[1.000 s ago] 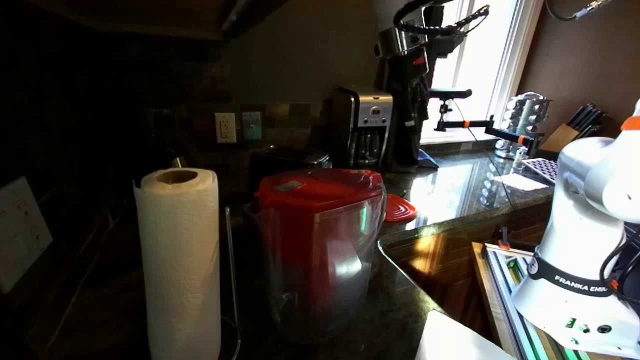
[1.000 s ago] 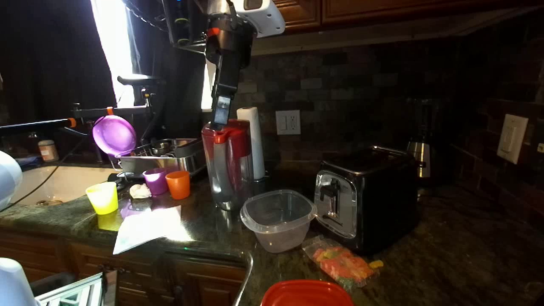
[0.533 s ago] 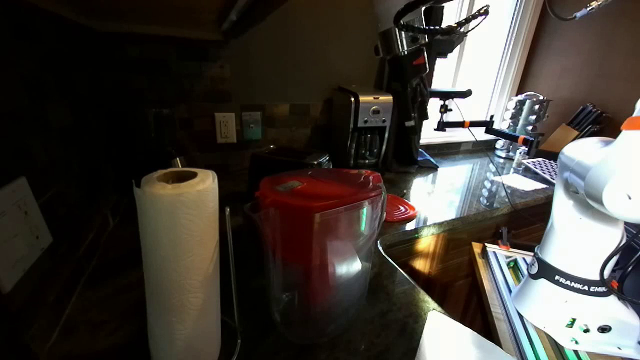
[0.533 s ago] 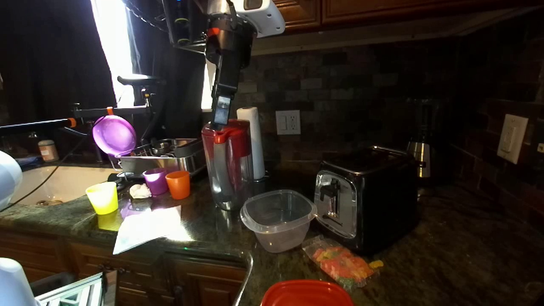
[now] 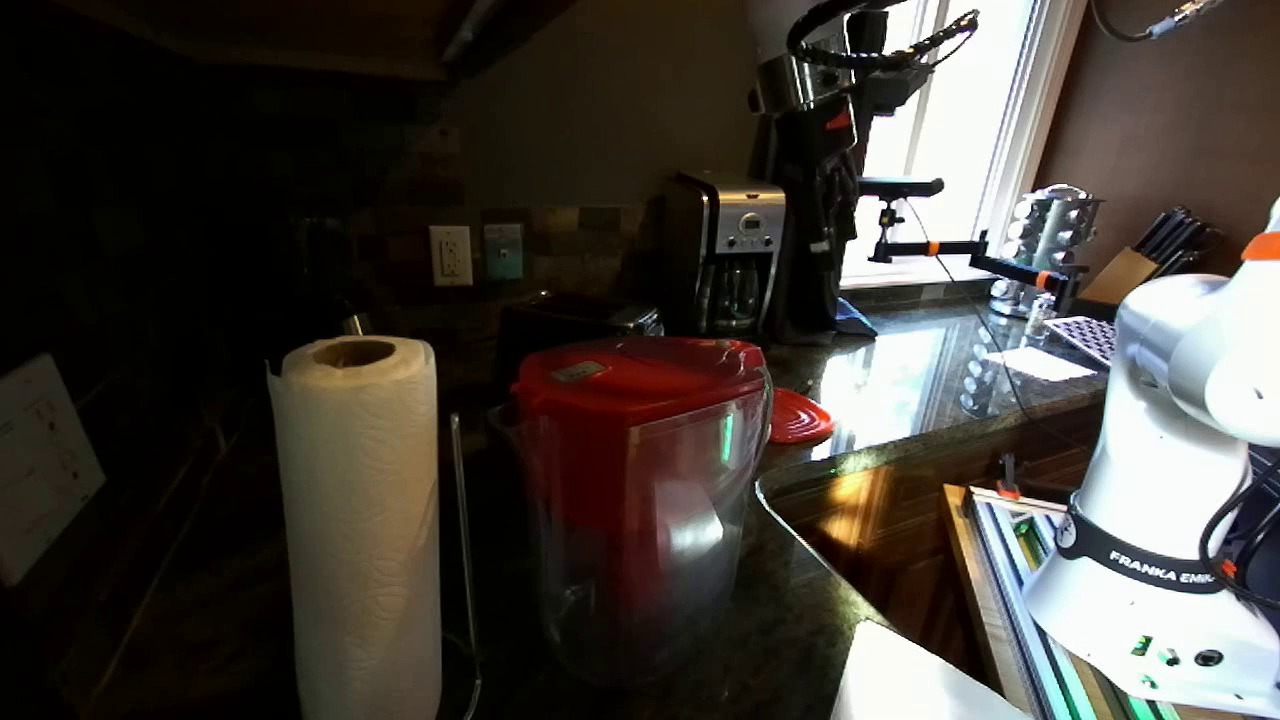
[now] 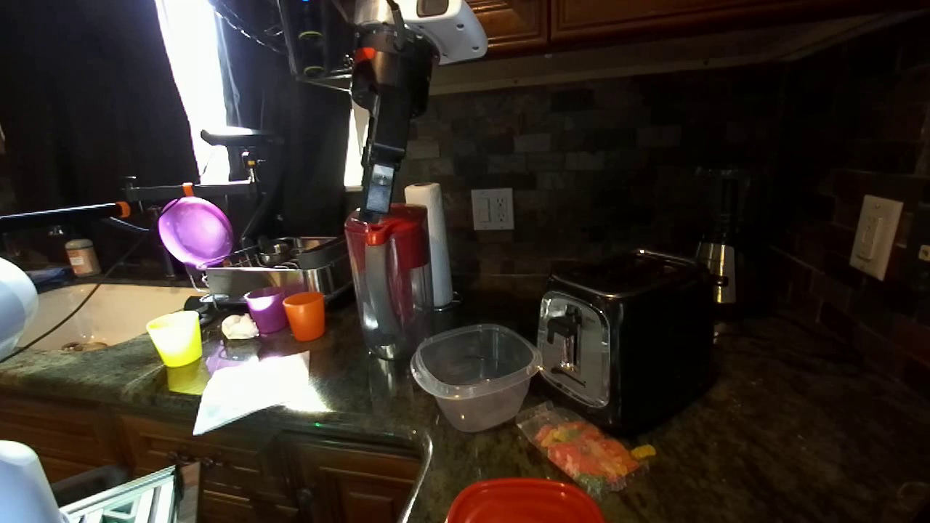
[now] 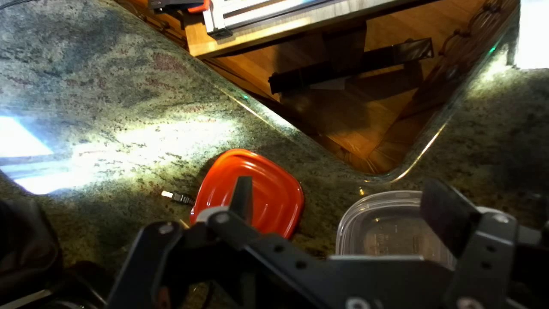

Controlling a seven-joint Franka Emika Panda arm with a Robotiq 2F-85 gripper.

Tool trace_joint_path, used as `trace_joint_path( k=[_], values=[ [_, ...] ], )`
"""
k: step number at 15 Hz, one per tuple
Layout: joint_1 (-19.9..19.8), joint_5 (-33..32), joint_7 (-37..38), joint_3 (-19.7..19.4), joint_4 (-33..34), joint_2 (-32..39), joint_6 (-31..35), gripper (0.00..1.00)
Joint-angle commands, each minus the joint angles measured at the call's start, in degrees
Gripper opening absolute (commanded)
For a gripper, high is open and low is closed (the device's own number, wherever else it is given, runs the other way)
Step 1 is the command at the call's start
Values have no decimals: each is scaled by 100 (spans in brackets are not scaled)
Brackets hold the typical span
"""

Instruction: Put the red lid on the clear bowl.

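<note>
Gripper (image 7: 340, 193): your jaws stand wide apart, holding nothing.
Red lid (image 7: 276, 195): it lies on the counter (image 7: 128, 86), apart from the clear bowl (image 7: 377, 231).
Lid pick-up: please move over it, descend slowly, then pinch one edge.
Cable plug (image 7: 182, 198): close beside the lid, perhaps partly under it.

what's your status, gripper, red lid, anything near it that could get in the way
Gripper open, holding nothing. Red lid on counter, clear bowl uncovered. Cable plug by lid's edge, might snag.
</note>
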Motion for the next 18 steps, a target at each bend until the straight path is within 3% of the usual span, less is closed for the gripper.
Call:
trace_joint_path(
  k=[1, 6, 10, 18],
  values=[
    [116, 5, -106, -217, -92, -26, 31, 100],
    [37, -66, -352, -519, -498, -133, 251, 100],
    [4, -403, -809, -757, -911, -238, 831, 100],
    [12, -971, -3059, -1461, -1637, -240, 2334, 100]
  ],
)
